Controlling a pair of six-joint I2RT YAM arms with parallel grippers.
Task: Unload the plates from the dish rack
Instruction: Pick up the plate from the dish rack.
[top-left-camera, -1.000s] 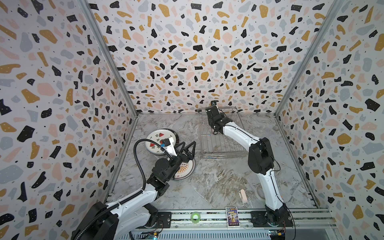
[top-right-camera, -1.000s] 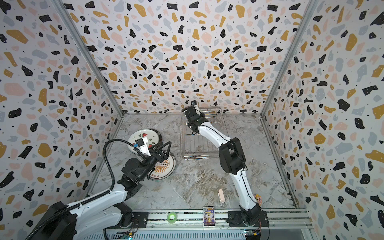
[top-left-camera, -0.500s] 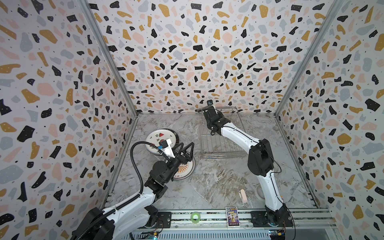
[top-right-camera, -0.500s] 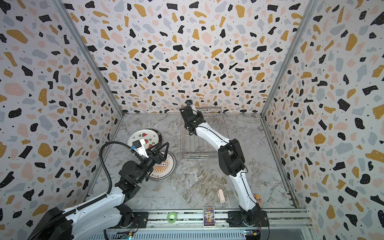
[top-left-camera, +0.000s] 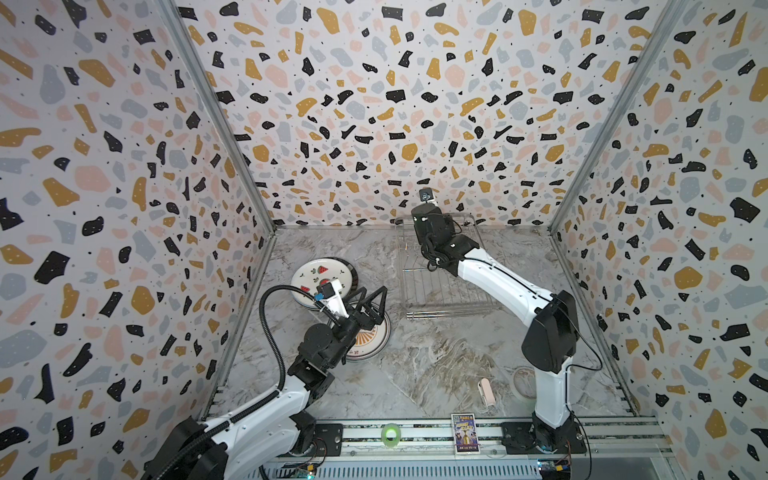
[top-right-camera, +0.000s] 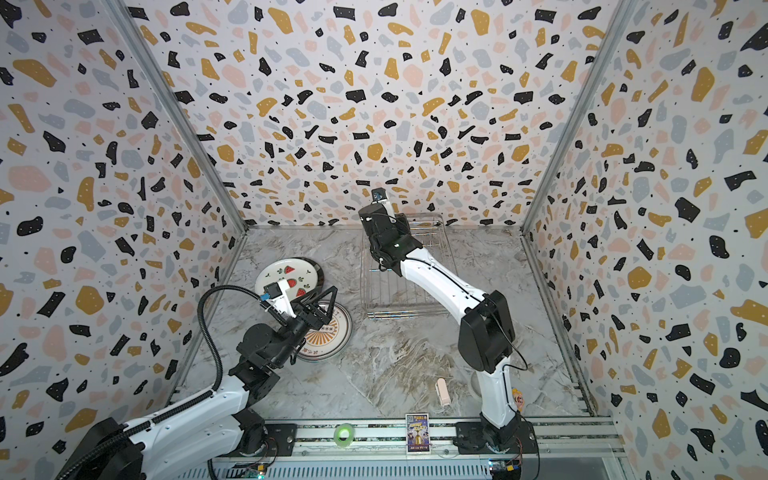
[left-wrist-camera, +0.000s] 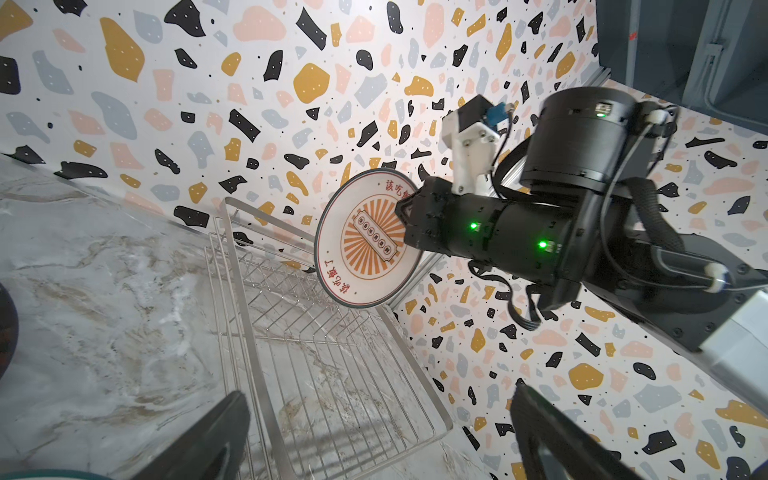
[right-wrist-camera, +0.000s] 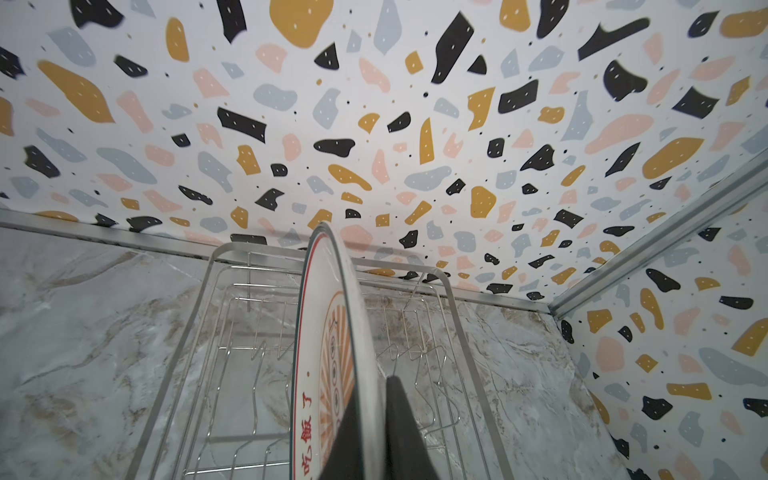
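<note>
My right gripper (right-wrist-camera: 372, 399) is shut on the rim of a white plate (right-wrist-camera: 328, 332) with an orange sunburst and red letters. It holds the plate on edge above the far end of the silver wire dish rack (top-left-camera: 440, 291). The left wrist view shows the plate's face (left-wrist-camera: 365, 241); in both top views my wrist hides it. No other plate stands in the dish rack (right-wrist-camera: 232, 316). My left gripper (top-left-camera: 372, 297) hangs open over a second sunburst plate (top-left-camera: 374, 338) lying flat on the table. Behind it a watermelon plate (top-left-camera: 320, 272) tops a small stack.
A translucent tape roll (top-left-camera: 524, 382) and a small pink object (top-left-camera: 486, 390) lie near my right arm's base. A green ring (top-left-camera: 390, 432) and a printed card (top-left-camera: 464, 427) sit on the front rail. Patterned walls enclose the marble table (top-left-camera: 436, 365) on three sides.
My right gripper has lifted the sunburst plate up and slightly left over the rack's far end. The left arm has barely shifted and stays open.
</note>
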